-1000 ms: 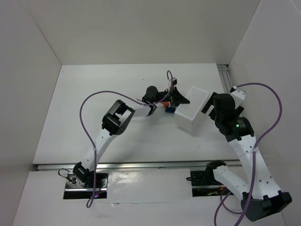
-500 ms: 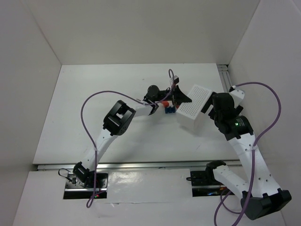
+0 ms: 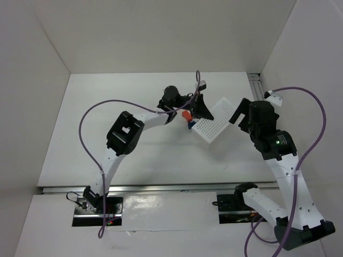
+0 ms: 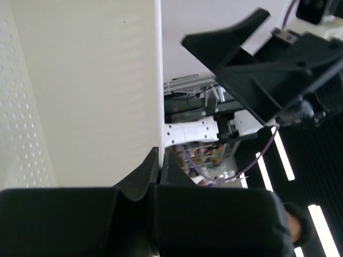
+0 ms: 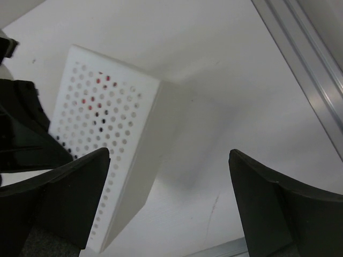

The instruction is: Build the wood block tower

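Observation:
A red-orange block (image 3: 186, 115) and a small blue block (image 3: 190, 125) sit together on the white table, right at the left end of the white perforated box (image 3: 215, 121). Above them is my left gripper (image 3: 203, 110), shut on the wall of the box. In the left wrist view its closed fingertips (image 4: 159, 156) grip the box wall (image 4: 80, 80). My right gripper (image 3: 239, 112) hovers at the box's right end, wide open and holding nothing (image 5: 169, 182). In the right wrist view, red shows through the holes of the box (image 5: 102, 123).
The white enclosure walls stand on three sides. An aluminium rail (image 5: 305, 59) runs along the table's right edge, close to my right arm. Purple cables loop above both arms. The open right gripper (image 4: 257, 69) shows as a black shape in the left wrist view.
My left arm has swung up and away, its shut gripper carrying the box along. The box has turned and tilted. My right gripper has drawn back slightly from the box.

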{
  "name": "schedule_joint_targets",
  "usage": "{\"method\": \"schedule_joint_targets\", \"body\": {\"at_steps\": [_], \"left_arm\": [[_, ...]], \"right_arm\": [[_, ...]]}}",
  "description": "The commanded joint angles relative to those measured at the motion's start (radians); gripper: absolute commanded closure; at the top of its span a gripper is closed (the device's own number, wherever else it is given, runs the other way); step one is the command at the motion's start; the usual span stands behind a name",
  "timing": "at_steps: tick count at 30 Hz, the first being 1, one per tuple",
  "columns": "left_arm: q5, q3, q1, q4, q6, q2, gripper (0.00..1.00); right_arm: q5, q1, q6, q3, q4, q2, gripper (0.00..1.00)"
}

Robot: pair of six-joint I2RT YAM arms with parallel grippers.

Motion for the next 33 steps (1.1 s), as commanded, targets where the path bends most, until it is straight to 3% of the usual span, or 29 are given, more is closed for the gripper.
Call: {"method": "schedule_joint_targets", "body": {"at_steps": [1, 5, 6, 7, 8, 11, 15, 16, 19, 22, 25, 33], "left_arm": [[0.075, -0.004, 0.06, -0.169, 0.28, -0.195, 1.0], [0.111, -0.005, 0.126, -0.512, 0.529, -0.293, 1.0], [0.102, 0.008, 0.141, -0.621, 0.69, -0.313, 1.0], [0.086, 0.021, 0.16, -0.874, 0.783, -0.331, 1.0], [0.063, 0.063, 0.198, -1.009, 0.876, -0.359, 1.0], [-0.079, 0.155, 0.261, -1.453, 1.187, -0.382, 1.0], [-0.421, 0.175, 0.354, -1.776, 1.406, -0.446, 1.0], [-0.598, 0.163, 0.368, -1.804, 1.435, -0.466, 1.0], [-0.957, 0.079, 0.377, -1.832, 1.479, -0.563, 1.0], [-1.256, 0.037, 0.388, -1.832, 1.489, -0.592, 1.0], [-1.416, 0.037, 0.425, -1.832, 1.531, -0.554, 1.0], [-1.596, 0.132, 0.497, -1.812, 1.603, -0.347, 1.0]], "right_arm": [[-0.052, -0.005, -0.036, 0.069, -0.024, -0.019, 0.01], [-0.121, -0.005, -0.069, 0.107, -0.015, -0.019, 0.01], [-0.121, -0.005, -0.069, 0.123, -0.015, -0.019, 0.01], [-0.121, -0.005, -0.069, 0.123, -0.015, -0.019, 0.01], [-0.13, -0.005, -0.069, 0.132, -0.015, -0.019, 0.01], [-0.13, -0.005, -0.079, 0.132, -0.001, -0.01, 0.01], [-0.152, -0.005, -0.079, 0.075, 0.04, 0.011, 0.01], [-0.152, -0.005, -0.088, 0.066, 0.051, 0.022, 0.01], [-0.182, -0.005, -0.088, 0.037, 0.105, 0.051, 0.01], [-0.204, -0.005, -0.099, 0.008, 0.152, 0.094, 0.01], [-0.237, -0.005, -0.099, -0.014, 0.175, 0.126, 0.01], [-0.283, -0.005, -0.108, -0.06, 0.238, 0.186, 0.01]]}}
